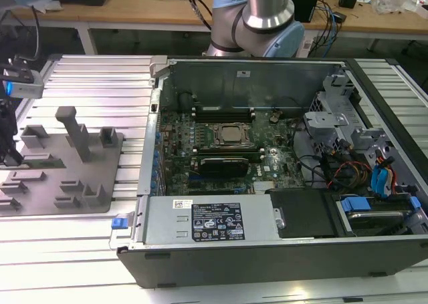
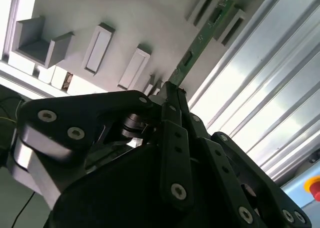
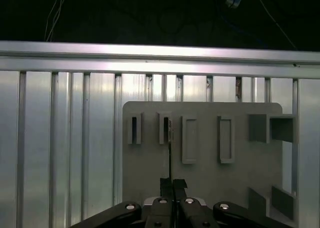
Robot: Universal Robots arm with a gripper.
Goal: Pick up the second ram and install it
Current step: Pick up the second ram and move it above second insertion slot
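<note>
In both wrist views my gripper [image 3: 172, 182] is shut on one end of the second ram [image 2: 200, 40], a thin green-black stick seen nearly edge-on [image 3: 170, 153]. Its far end lies between two upright posts [image 2: 216, 13] of the grey moulded tray [image 3: 210, 188]. I cannot tell whether the stick is lifted clear of its slot. In the exterior view the gripper [image 1: 11, 158] hangs over that tray [image 1: 63, 184] at the exterior view's far left, well away from the open computer case [image 1: 267, 244].
The case lies open with its motherboard [image 1: 221, 143] facing up. A processor socket [image 1: 231, 135] sits at its middle, with long slots [image 1: 224, 111] beside it. Cables and drive bays [image 1: 361, 164] fill the exterior view's right. The tray rests on a ribbed aluminium table [image 3: 60, 138].
</note>
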